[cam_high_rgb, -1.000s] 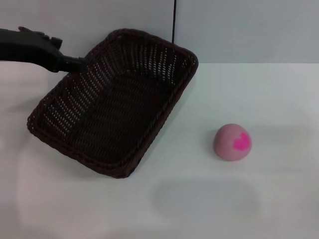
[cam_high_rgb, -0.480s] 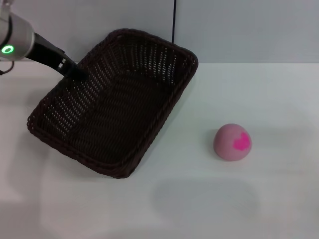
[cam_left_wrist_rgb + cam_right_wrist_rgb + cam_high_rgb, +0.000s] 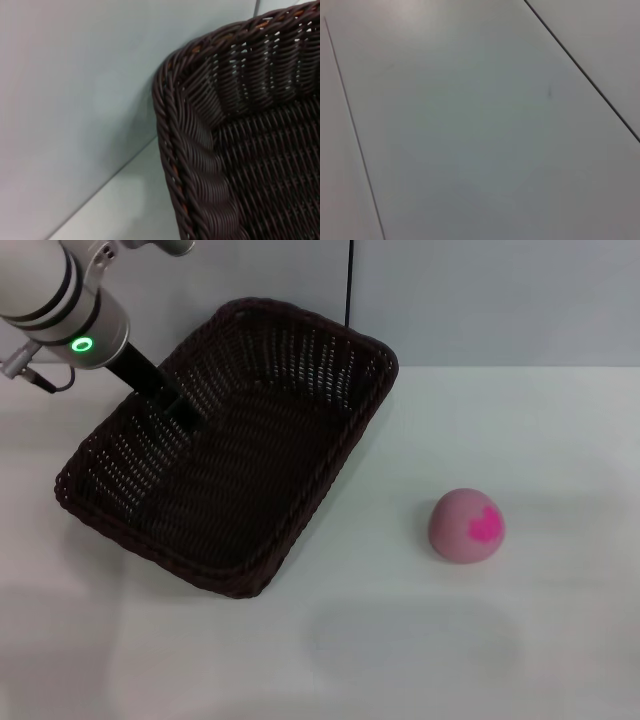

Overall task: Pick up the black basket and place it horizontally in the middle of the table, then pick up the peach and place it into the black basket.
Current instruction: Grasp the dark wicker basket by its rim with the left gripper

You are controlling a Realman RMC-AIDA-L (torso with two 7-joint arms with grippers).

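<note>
The black basket (image 3: pixel 333 468) lies askew on the left half of the white table (image 3: pixel 560 440), its long side running diagonally. My left gripper (image 3: pixel 178 412) reaches down from the upper left and sits at the basket's far-left long rim, just inside the wall. The left wrist view shows a braided corner of the basket (image 3: pixel 170 130) close up, with the wall behind it. The peach (image 3: pixel 467 526), pale pink with a magenta blotch, rests on the table to the right of the basket, well apart from it. My right gripper is out of view.
A grey wall with a dark vertical seam (image 3: pixel 350 280) stands just behind the basket. The right wrist view shows only plain grey panels (image 3: pixel 470 130). Bare tabletop lies in front of and to the right of the basket.
My left arm has swung in from the left edge, and its gripper has moved right and down onto the basket's rim. Basket and peach have not moved.
</note>
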